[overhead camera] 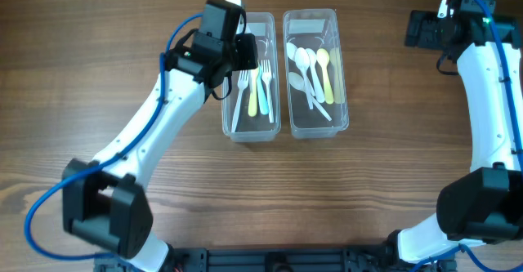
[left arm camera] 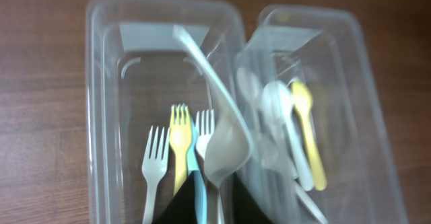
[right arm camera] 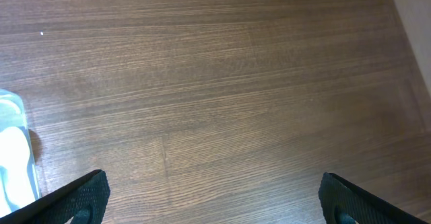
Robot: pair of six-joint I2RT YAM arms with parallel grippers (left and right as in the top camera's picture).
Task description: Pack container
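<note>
The clear spoon [left arm camera: 225, 146], pinched by the closed left gripper [left arm camera: 202, 207], hangs over the forks [left arm camera: 178, 143] in their container [left arm camera: 101, 116], probably about to be let go there, while the right gripper [right arm camera: 212, 197] stands wide open aside.

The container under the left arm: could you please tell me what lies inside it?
A white fork, a yellow fork, another white fork and a blue handle whose head is covered. A pale spoon overlaps them in the wrist view, hiding the rest.
</note>
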